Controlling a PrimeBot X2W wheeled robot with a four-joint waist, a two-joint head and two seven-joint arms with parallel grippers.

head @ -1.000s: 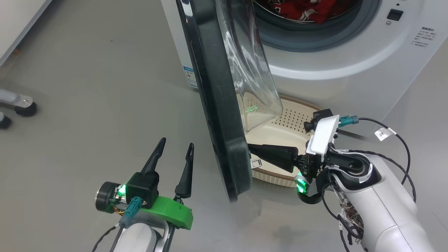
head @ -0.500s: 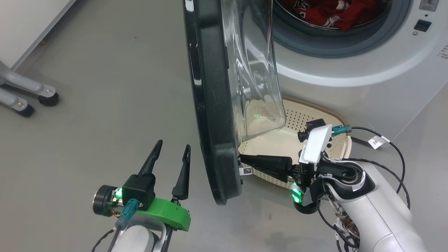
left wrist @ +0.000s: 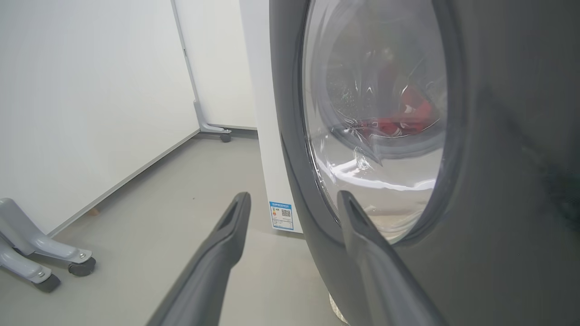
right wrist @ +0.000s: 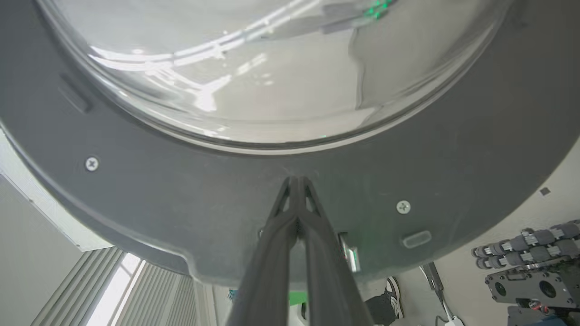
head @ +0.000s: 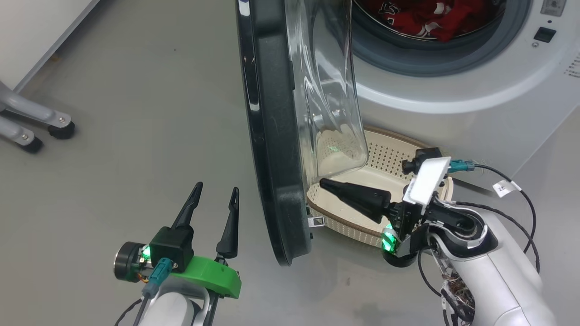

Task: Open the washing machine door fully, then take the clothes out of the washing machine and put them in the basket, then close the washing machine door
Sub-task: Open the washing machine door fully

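Note:
The washing machine door stands part-open and edge-on, its glass bowl bulging toward the white washing machine. The red clothes lie in the drum and also show through the glass as clothes. The cream basket sits on the floor below the drum, behind the door. My right gripper is shut and empty. It points at the door's inner face, and in the right wrist view the right gripper is just short of the dark rim. My left gripper stands open on the door's outer side, its left gripper tips short of the door.
Grey wheeled legs stand on the floor at far left beside a white wall panel. Cables trail from my right wrist. Below the door, the right wrist view catches a person's shoe and a grey roller rack.
The head camera shifted early on. Since then my right gripper's tip has risen along the door's inner rim, and my left gripper has drifted slightly back and left.

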